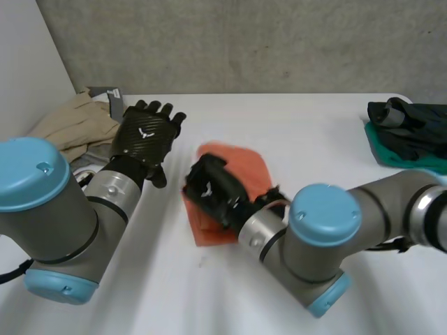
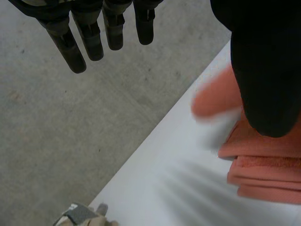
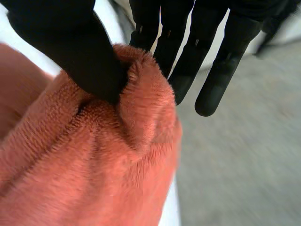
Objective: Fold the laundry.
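Note:
An orange towel [image 1: 241, 164] lies partly folded in the middle of the white table [image 1: 307, 125]. My right hand [image 1: 213, 188] moves above its near left part. In the right wrist view that hand [image 3: 70, 47] pinches a raised fold of the orange towel [image 3: 117, 165] between its thumb and its fingers [image 3: 207, 56]. My left hand [image 1: 150, 136] hovers to the left of the towel, open, with straight fingers and nothing in it. From the left wrist, its fingers [image 2: 89, 33] point past the table edge, and the towel's stacked layers [image 2: 263, 165] lie below its thumb.
A beige garment pile [image 1: 70, 125] sits at the table's left edge behind my left hand; a bit of it [image 2: 80, 217] appears in the left wrist view. Dark clothes [image 1: 412, 118] on a green cloth [image 1: 391, 159] lie at the far right. Grey floor [image 2: 70, 132] lies beyond the edge.

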Robot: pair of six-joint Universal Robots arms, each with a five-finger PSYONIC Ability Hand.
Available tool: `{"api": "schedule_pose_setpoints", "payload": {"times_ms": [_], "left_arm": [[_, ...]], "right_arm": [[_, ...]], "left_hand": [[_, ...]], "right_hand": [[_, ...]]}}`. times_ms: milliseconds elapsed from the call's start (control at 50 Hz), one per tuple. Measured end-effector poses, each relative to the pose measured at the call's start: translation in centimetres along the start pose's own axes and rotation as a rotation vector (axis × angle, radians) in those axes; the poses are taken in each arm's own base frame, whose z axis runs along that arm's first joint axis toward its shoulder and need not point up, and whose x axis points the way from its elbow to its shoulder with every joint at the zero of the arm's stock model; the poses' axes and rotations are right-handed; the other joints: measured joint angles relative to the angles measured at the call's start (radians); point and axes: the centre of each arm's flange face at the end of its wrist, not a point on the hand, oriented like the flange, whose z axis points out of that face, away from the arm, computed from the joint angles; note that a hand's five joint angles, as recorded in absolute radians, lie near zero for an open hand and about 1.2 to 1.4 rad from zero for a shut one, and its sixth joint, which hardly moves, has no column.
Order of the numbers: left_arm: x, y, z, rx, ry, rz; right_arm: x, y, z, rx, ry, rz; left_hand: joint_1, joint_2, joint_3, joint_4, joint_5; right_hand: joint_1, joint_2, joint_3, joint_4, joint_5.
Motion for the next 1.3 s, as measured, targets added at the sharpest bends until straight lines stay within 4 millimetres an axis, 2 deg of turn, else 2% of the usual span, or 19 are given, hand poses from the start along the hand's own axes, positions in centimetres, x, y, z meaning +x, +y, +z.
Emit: {"api": "schedule_pose_setpoints", "payload": {"times_ms": [20,40,60,120,180,200,280,340,400,480,540,560,680,840,960,1040,1120,1220,1300], "left_arm": [[-0.1,0.1,0.0,-0.003,-0.003,-0.005],[-0.3,0.2,0.2,-0.006,-0.009,-0.017],[-0.3,0.2,0.2,-0.007,-0.011,-0.022],[-0.6,0.2,0.6,-0.004,-0.021,-0.057],[-0.8,-0.1,1.0,0.008,-0.028,-0.088],[-0.9,-0.4,1.3,0.020,-0.032,-0.114],[-0.6,-1.1,2.0,0.039,-0.027,-0.167],[0.8,-1.8,2.5,0.042,0.015,-0.216],[2.9,-2.1,3.0,0.025,0.073,-0.253],[5.7,-1.4,3.8,-0.043,0.134,-0.275],[7.1,-0.1,4.4,-0.117,0.147,-0.272],[7.9,1.1,4.8,-0.181,0.138,-0.263],[8.9,4.5,4.3,-0.369,0.063,-0.200],[9.4,6.0,2.1,-0.473,0.051,-0.146],[8.5,3.3,1.3,-0.412,0.056,-0.161],[7.0,0.2,1.4,-0.319,0.052,-0.190],[5.5,-1.9,1.6,-0.246,0.049,-0.213],[3.0,-4.1,2.2,-0.148,0.068,-0.244],[2.3,-4.6,2.7,-0.108,0.126,-0.259]], "right_arm": [[-0.5,-0.1,-0.1,0.007,-0.019,0.010],[-1.0,-0.1,-0.2,0.007,-0.042,0.032],[-1.1,-0.1,-0.2,0.004,-0.047,0.043],[-0.4,0.2,-0.5,-0.033,-0.030,0.145],[1.7,0.9,-0.7,-0.069,0.026,0.265],[3.8,1.4,-1.0,-0.090,0.084,0.376],[8.2,2.6,-1.9,-0.114,0.192,0.621],[10.8,3.6,-2.6,-0.135,0.237,0.810],[12.0,4.7,-2.8,-0.177,0.236,0.930],[11.8,6.3,-2.5,-0.254,0.194,1.008],[11.1,7.5,-1.9,-0.313,0.148,1.039],[10.3,8.3,-1.4,-0.349,0.110,1.054],[7.4,10.2,-0.3,-0.425,-0.008,1.078],[5.0,11.3,-0.2,-0.509,-0.083,0.946],[7.3,10.3,-0.9,-0.528,-0.022,0.772],[9.4,8.8,-1.6,-0.484,0.051,0.694],[10.2,7.6,-2.3,-0.427,0.109,0.653],[9.5,6.2,-3.8,-0.336,0.178,0.606],[7.1,5.5,-4.7,-0.302,0.159,0.595]], "left_hand": [[0.000,0.000,0.000,0.000,0.000],[0.000,0.000,0.000,0.000,0.000],[0.000,0.000,0.000,0.000,0.000],[0.000,0.000,0.000,0.000,0.000],[0.000,0.000,0.000,0.000,0.000],[0.000,0.000,0.000,0.000,0.000],[0.000,0.000,0.000,0.000,0.000],[0.000,0.000,0.000,0.000,0.000],[0.000,0.000,0.000,0.000,0.000],[0.000,0.000,0.000,0.000,0.000],[0.000,0.000,0.000,0.000,0.000],[0.000,0.000,0.000,0.000,0.000],[0.000,0.000,0.000,0.000,0.000],[0.000,0.000,0.000,0.000,0.000],[0.000,0.000,0.000,0.000,-0.001],[0.000,0.000,0.000,0.000,-0.002],[0.000,0.000,0.000,0.000,-0.002],[0.000,0.000,0.000,0.000,-0.002],[0.000,0.000,0.000,0.000,-0.002]], "right_hand": [[-0.071,-0.091,-0.100,-0.083,-0.081],[-0.302,-0.331,-0.332,-0.314,-0.320],[-0.382,-0.412,-0.390,-0.393,-0.402],[-0.766,-0.804,-0.805,-0.811,-0.818],[-0.794,-0.855,-0.873,-0.877,-0.862],[-0.794,-0.855,-0.874,-0.883,-0.862],[-0.794,-0.855,-0.874,-0.883,-0.862],[-0.794,-0.855,-0.874,-0.883,-0.862],[-0.794,-0.855,-0.874,-0.883,-0.862],[-0.794,-0.855,-0.874,-0.883,-0.862],[-0.794,-0.855,-0.874,-0.883,-0.862],[-0.794,-0.855,-0.874,-0.883,-0.862],[-0.794,-0.855,-0.874,-0.883,-0.862],[-0.794,-0.855,-0.875,-0.883,-0.862],[-0.794,-0.855,-0.875,-0.883,-0.862],[-0.794,-0.855,-0.875,-0.883,-0.862],[-0.794,-0.855,-0.875,-0.883,-0.863],[-0.794,-0.856,-0.875,-0.883,-0.863],[-0.794,-0.856,-0.875,-0.883,-0.863]]}}
